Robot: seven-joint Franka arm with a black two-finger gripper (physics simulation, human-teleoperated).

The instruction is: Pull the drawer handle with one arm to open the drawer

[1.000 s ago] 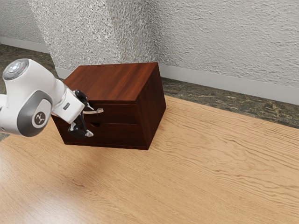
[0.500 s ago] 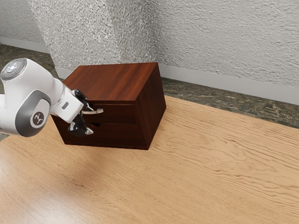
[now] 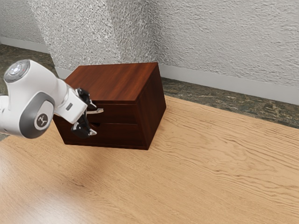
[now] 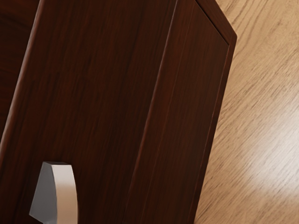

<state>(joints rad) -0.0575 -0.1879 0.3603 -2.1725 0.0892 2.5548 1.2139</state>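
A dark wooden cabinet stands on the table with two drawers in its front face. The upper drawer carries a small silver handle and its front sits flush with the cabinet. My gripper is at that front, open, with one finger above the handle and one below, and neither finger closes on it. The wrist view looks closely at the cabinet front, with the silver handle just under my hand.
The cabinet sits on a light wooden table with wide free room toward the exterior view's right and front. A rough grey wall and a dark stone floor strip lie behind.
My hand drew back slightly toward the exterior view's left, then moved back in toward the drawer front. The fingers stay spread around the handle and the drawer has not moved.
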